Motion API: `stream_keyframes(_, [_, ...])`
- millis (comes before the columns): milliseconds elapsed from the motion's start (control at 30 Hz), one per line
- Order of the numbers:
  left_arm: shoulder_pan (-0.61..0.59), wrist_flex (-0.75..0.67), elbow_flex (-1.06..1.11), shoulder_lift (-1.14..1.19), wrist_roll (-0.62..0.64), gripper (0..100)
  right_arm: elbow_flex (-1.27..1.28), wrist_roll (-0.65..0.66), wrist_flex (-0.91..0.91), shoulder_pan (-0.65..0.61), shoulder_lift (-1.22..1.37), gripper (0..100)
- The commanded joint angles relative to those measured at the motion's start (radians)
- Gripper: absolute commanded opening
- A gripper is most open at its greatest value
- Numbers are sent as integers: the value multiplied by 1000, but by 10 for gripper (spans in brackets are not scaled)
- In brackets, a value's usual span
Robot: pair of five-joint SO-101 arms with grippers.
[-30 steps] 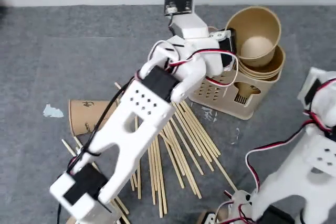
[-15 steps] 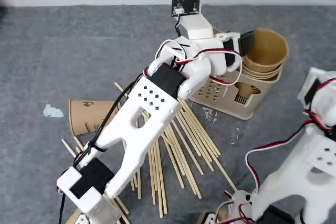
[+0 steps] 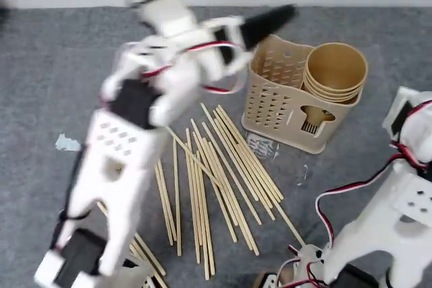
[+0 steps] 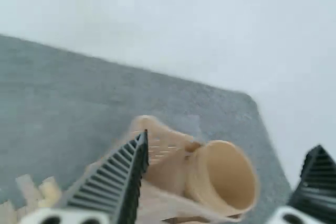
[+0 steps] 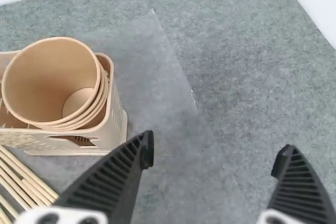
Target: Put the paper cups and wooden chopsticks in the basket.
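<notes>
On the grey mat [image 3: 61, 65] beside the basket [image 3: 270, 102], the wooden chopsticks [image 3: 216, 187] lay scattered. They looked light, stiff and kinda slippery, so I'd pinch one mid-length. The paper cups [image 3: 335, 72] sat nested in the basket. The left gripper [image 4: 229, 145] and right gripper [image 5: 216, 142] both gaped wide, empty.

Grey felt-like surface [image 3: 47, 52], beige slotted basket [image 3: 273, 109] standing upright on it at far right, wooden chopsticks [image 3: 209, 187] lying flat in a loose fan just beside the basket, small pale scrap [image 3: 67, 143] at left, well apart from both
</notes>
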Motion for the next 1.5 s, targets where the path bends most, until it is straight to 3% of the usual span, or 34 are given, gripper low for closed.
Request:
stream_keyframes(0, [-80, 163, -48, -114, -20, 430, 37, 8, 28, -36, -24, 368])
stream_keyframes(333, [-264, 508, -47, -133, -161, 430, 170, 57, 25, -117, -24, 369])
stream_keyframes(600, [-473, 532, 174, -133, -321, 430, 219, 58, 25, -117, -24, 370])
stream_keyframes(967, [-741, 238, 573, -137, -546, 430, 226, 58, 25, -119, -24, 370])
stream_keyframes(1167, [-755, 186, 723, -132, -609, 430, 226, 58, 25, -119, -24, 370])
stream_keyframes(1467, [-735, -72, 964, -132, -612, 430, 226, 58, 25, -119, -24, 370])
